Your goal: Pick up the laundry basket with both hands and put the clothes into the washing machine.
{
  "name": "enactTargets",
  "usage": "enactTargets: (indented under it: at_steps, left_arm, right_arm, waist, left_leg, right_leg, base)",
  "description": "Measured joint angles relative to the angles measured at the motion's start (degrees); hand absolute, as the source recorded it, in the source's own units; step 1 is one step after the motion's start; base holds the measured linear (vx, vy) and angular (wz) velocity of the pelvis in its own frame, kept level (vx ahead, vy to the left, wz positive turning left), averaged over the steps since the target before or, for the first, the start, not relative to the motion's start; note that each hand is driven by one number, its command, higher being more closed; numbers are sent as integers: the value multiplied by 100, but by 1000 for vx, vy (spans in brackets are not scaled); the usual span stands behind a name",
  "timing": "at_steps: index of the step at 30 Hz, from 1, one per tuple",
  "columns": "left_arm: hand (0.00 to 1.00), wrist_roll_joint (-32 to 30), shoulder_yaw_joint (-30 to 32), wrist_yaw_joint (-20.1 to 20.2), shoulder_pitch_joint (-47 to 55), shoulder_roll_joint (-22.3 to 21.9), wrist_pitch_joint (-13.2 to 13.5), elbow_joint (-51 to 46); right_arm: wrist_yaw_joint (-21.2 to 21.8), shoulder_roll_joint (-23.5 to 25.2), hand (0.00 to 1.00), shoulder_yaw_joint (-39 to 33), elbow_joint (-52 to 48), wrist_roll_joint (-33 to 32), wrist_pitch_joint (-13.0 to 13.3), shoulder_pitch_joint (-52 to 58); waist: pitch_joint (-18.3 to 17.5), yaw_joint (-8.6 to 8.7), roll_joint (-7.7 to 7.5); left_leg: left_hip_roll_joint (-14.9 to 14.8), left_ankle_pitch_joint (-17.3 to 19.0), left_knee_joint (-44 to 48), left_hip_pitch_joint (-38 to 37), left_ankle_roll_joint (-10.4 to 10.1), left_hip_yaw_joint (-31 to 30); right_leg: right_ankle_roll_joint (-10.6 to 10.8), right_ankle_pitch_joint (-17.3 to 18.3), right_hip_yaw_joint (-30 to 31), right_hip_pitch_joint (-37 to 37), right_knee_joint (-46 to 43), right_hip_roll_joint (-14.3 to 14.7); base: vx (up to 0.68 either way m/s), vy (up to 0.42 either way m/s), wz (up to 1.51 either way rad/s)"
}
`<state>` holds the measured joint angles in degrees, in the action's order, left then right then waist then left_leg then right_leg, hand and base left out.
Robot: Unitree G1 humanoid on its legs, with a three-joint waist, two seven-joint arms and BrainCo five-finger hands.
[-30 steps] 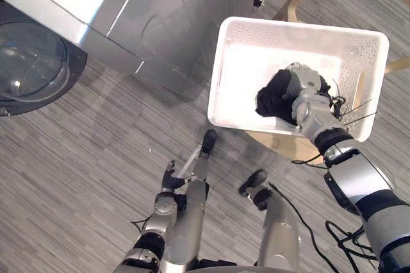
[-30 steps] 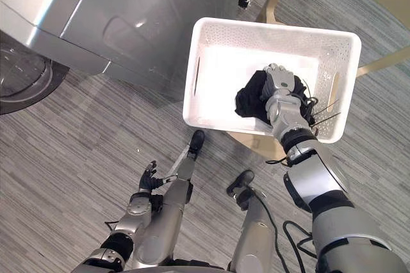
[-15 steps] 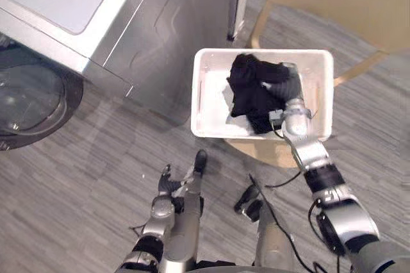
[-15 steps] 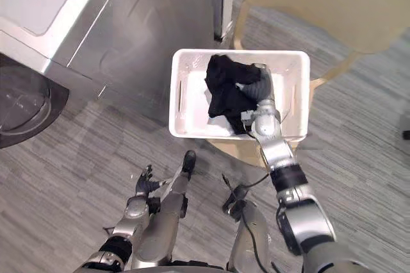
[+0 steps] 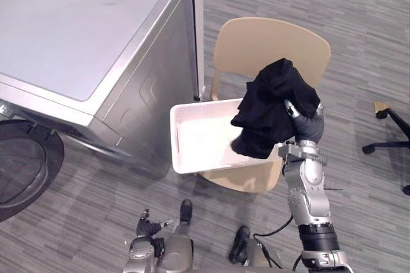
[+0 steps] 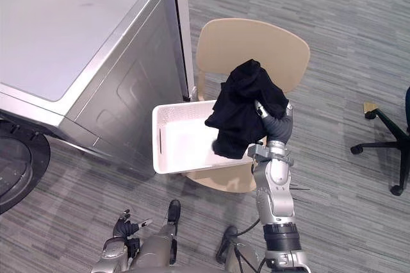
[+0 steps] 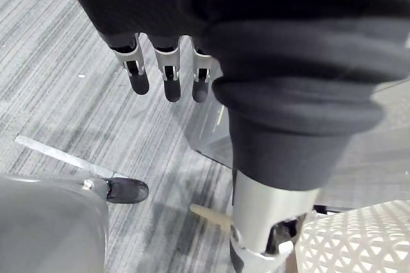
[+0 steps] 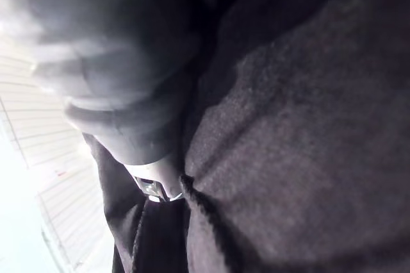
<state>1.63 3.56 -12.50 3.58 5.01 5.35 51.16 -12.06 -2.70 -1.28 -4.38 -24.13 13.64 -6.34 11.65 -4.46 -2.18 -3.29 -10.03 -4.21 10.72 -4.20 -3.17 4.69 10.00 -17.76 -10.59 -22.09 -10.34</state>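
The white laundry basket (image 5: 205, 143) sits on a wooden chair (image 5: 269, 42) beside the washing machine (image 5: 83, 36). My right hand (image 5: 306, 129) is raised above the basket's right end and shut on a black garment (image 5: 272, 113), which hangs bunched from its fingers over the basket. In the right wrist view the same dark cloth (image 8: 307, 125) presses against the hand. My left hand (image 5: 146, 227) hangs low near the floor, far from the basket, with straight fingers (image 7: 166, 77) holding nothing. The bare white bottom of the basket (image 6: 182, 145) shows.
The washer's round door (image 5: 25, 170) stands open at the lower left, low on the machine's front. An office chair base (image 5: 391, 133) stands at the right on grey plank flooring. A corner of the perforated basket (image 7: 359, 238) shows past my left hand.
The camera has risen and the whole picture has shifted. My right hand has lifted the black garment out of the basket to well above its rim. The left hand stays low.
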Motion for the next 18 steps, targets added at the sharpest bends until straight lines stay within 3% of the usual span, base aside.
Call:
enactTargets:
  at_steps: [1,2,4,6,8,9,10,11,12,13,14,16,17,18]
  left_arm:
    - [0,0,47,5,0,-1,4,-1]
    - [0,-1,171,2,-14,-15,2,8]
    - [0,0,241,-1,26,-33,2,-39]
    - [0,5,473,-30,241,-98,8,-188]
    - [0,69,642,-44,461,-273,41,-413]
    - [0,130,632,-38,503,-384,29,-432]
    - [0,138,625,-39,565,-424,35,-488]
    - [0,203,612,-38,725,-475,38,-626]
    - [0,254,584,-32,873,-504,39,-759]
    - [0,263,564,-30,871,-472,41,-785]
    - [0,272,553,-29,774,-422,36,-863]
    - [0,257,456,-29,846,-486,44,-1147]
    - [0,231,201,-22,1038,-494,62,-1436]
    - [0,227,46,-17,1036,-463,74,-1596]
  right_arm:
    - [10,11,100,4,-82,-53,0,87]
    - [32,62,100,0,-308,-71,24,221]
    - [100,170,100,25,-461,-71,106,301]
    - [174,173,100,321,-638,-76,144,240]
    - [274,215,100,537,-788,-131,175,41]
    - [325,187,100,566,-831,-241,237,35]
    - [321,182,100,573,-829,-278,246,61]
    - [293,167,100,572,-828,-300,247,163]
    - [231,100,100,569,-829,-292,245,229]
    - [214,79,100,536,-830,-292,248,230]
    - [210,56,100,420,-840,-282,263,203]
    - [194,-37,100,293,-901,-279,232,227]
    - [180,-129,100,254,-1088,-265,227,326]
    - [175,-119,100,175,-1142,-254,245,366]
  waist:
    - [-1,43,-1]
    - [-4,66,2]
    - [-38,45,-44]
    - [-261,-163,-86]
    - [-338,-486,7]
    - [-383,-473,253]
    - [-398,-449,327]
    - [-445,-421,422]
    - [-510,-373,498]
    - [-507,-324,467]
    - [-445,-245,365]
    - [-447,-262,382]
    - [-494,-126,571]
    - [-495,-76,570]
  left_leg:
    - [-19,29,57,38,45,-123]
    - [10,58,76,96,90,-358]
    - [143,49,236,157,95,-601]
    - [289,82,655,537,52,-837]
    - [214,72,864,893,44,-863]
    - [112,0,908,1071,-13,-1114]
    - [69,-26,901,1102,-6,-1214]
    - [0,-96,810,1114,139,-1278]
    - [-195,125,511,1114,570,-974]
    - [-242,505,425,1123,1015,-653]
    - [-250,715,681,1287,1108,42]
    - [-218,558,1985,1355,1074,666]
    - [-202,46,1891,1253,557,852]
    - [-100,-388,1540,1217,435,703]
  right_leg:
    - [66,36,136,46,-45,27]
    - [201,329,453,14,-580,17]
    - [254,617,924,114,-1405,-17]
    - [249,952,1331,307,-1096,132]
    - [5,1334,1161,513,-314,340]
    - [-104,1314,944,525,-209,536]
    - [-124,1310,842,512,-210,601]
    - [-185,1293,664,521,-242,727]
    - [-370,1177,449,549,-135,849]
    - [-410,1086,312,603,51,847]
    - [-530,838,4,672,406,686]
    - [-558,718,-210,661,443,599]
    - [-556,729,-454,669,337,725]
    - [-570,719,-525,634,394,693]
  base:
    - [-3,-28,119]
    - [-3,-79,129]
    - [-11,-138,123]
    - [-85,-225,73]
    - [-190,-243,21]
    - [-233,-227,41]
    - [-244,-201,70]
    - [-202,-153,74]
    - [-190,-166,85]
    - [-182,-141,118]
    - [-195,-104,114]
    - [-165,-107,100]
    - [-101,-106,122]
    - [-201,-66,157]
